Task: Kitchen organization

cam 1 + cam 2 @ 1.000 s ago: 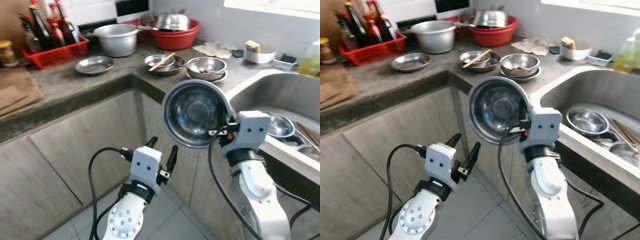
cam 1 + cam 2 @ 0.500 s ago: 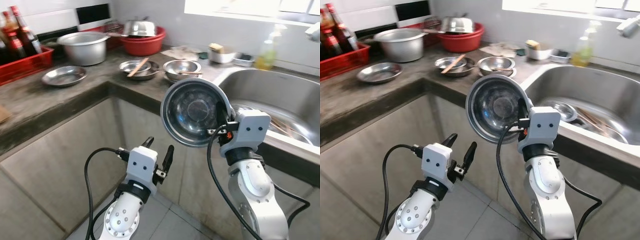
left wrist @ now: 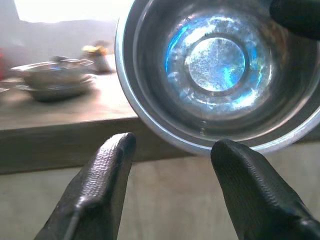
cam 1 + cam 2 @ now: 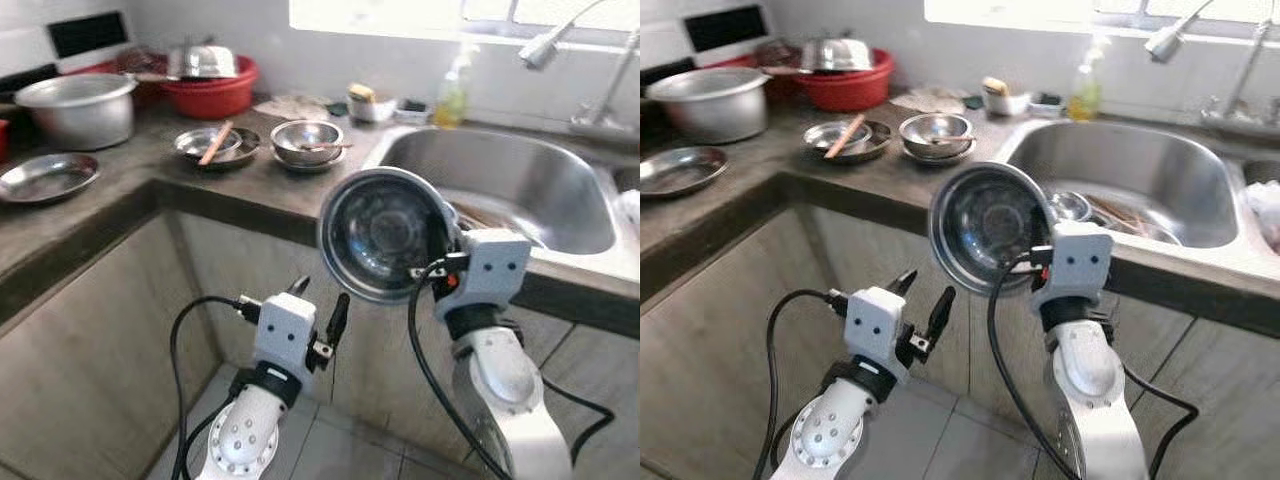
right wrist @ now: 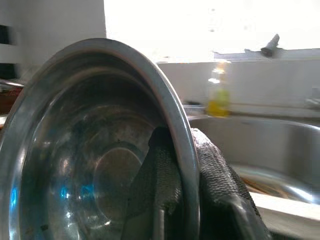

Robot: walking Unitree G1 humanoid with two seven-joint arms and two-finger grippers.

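Right end effector is clamped on the rim of a steel bowl, tipped on edge in front of the sink, probably heading in. Left end effector hangs released, empty.

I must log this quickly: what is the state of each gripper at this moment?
Left gripper: open, holding nothing, low before the cabinet.
Right gripper: shut on the rim of the steel bowl, held on its side before the sink.
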